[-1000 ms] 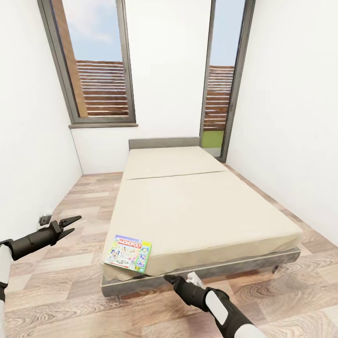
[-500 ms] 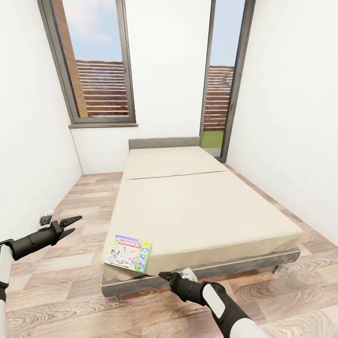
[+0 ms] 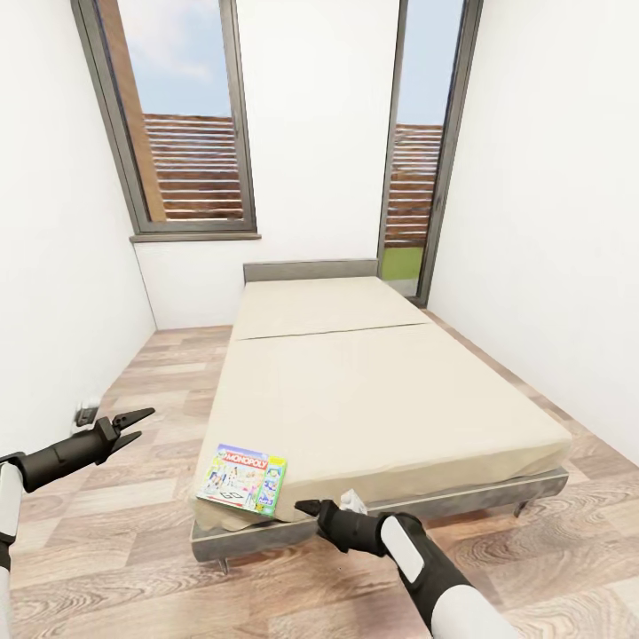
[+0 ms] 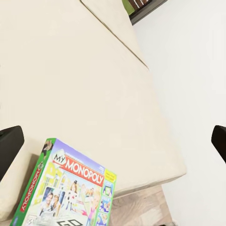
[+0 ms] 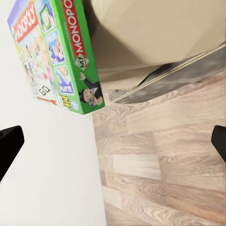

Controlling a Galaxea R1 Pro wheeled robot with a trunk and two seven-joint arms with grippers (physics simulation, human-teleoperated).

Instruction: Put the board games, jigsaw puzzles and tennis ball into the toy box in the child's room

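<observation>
- Beige bed (image 3: pixel 382 399); board game (image 3: pixel 242 480) flat on its near left corner, overhanging the edge.
- Right gripper (image 3: pixel 306 508) low, just beside game, fingers apart.
- Left gripper (image 3: pixel 135 425) out over floor (image 3: pixel 133 550), fingers spread, empty.

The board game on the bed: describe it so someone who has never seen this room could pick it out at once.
Start at the large beige bed that fills the middle of the room under the windows. Go to its near corner on the robot's left, where a flat box lies at the mattress edge. That is the board game: a bright green-edged Monopoly box, the one colourful thing on the plain bedding.
</observation>
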